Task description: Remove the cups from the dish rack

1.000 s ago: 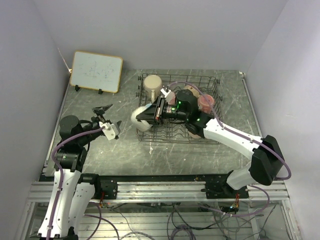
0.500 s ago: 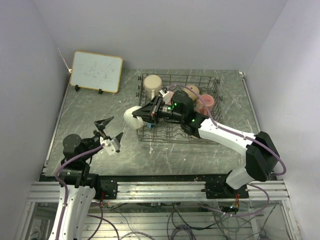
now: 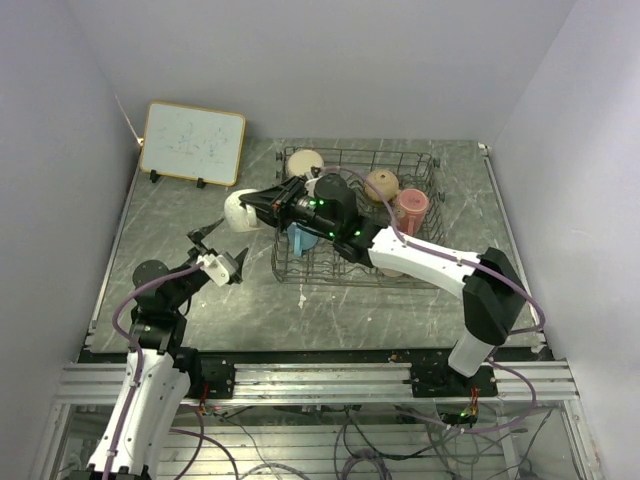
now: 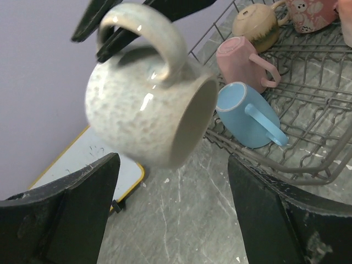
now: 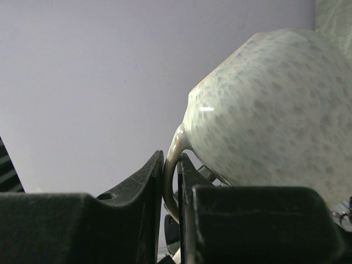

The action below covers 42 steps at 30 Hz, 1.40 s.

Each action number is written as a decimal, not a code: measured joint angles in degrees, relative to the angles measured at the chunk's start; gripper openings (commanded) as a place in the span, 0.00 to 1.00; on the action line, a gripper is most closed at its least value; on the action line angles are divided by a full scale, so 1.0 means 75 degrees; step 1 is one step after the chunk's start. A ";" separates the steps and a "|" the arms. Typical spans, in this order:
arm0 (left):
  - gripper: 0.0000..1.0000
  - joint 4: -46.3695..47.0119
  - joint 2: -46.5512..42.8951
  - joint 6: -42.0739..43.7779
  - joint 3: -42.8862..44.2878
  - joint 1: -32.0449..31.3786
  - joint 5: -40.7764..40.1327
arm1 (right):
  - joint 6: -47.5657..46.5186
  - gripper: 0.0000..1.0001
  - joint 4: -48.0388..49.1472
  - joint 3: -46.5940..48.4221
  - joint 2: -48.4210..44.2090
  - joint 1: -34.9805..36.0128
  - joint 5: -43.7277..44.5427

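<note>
The right tool (image 5: 171, 165) pinched only the handle of the cream-white mug (image 4: 148, 115), holding it in the air left of the dish rack (image 3: 432, 172). The left tool (image 3: 222, 248) stood spread nearby. Risk: the thin grip could let the mug pivot, slip and strike the worktop (image 3: 330, 300).

The right wrist view's edge cuts off the speckled mug (image 5: 258, 110).

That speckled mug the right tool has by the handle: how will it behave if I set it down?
The speckled mug is probably rigid glazed ceramic; its highlights suggest a slippery surface. Pinched only by the thin handle in the right tool, it may swivel. Lying sideways, its round body would likely roll if released.
</note>
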 measured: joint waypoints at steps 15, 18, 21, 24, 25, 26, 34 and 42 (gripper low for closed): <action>0.81 0.1480 0.0565 -0.0851 -0.0023 -0.0195 -0.1667 | 0.0758 0.00 0.0586 0.0277 0.0577 0.0458 0.0361; 0.77 0.1792 0.0662 -0.0947 -0.0087 -0.0221 -0.1859 | 0.0868 0.00 0.0839 0.0210 0.0574 0.0493 0.0370; 0.67 0.2055 0.0842 -0.0950 -0.0087 -0.0227 -0.2049 | 0.0915 0.00 0.0985 0.0184 0.0548 0.0510 0.0393; 0.50 0.2197 0.0927 -0.0851 -0.0087 -0.0233 -0.2092 | 0.0927 0.00 0.0988 0.0184 0.0504 0.0530 0.0376; 0.44 0.2226 0.0947 -0.0758 -0.0087 -0.0236 -0.2075 | 0.0947 0.00 0.0988 0.0184 0.0495 0.0536 0.0358; 0.39 0.2218 0.0947 -0.0656 -0.0087 -0.0245 -0.2043 | 0.0976 0.00 0.0973 0.0189 0.0490 0.0542 0.0321; 0.16 0.2250 0.0402 0.0667 -0.0382 -0.0213 -0.1967 | 0.1195 0.00 0.0755 0.0216 0.0391 0.0583 -0.0125; 0.07 0.2183 0.0032 0.1480 -0.0717 -0.0204 -0.1955 | 0.1189 0.15 0.0697 -0.0029 0.0347 0.0527 -0.0574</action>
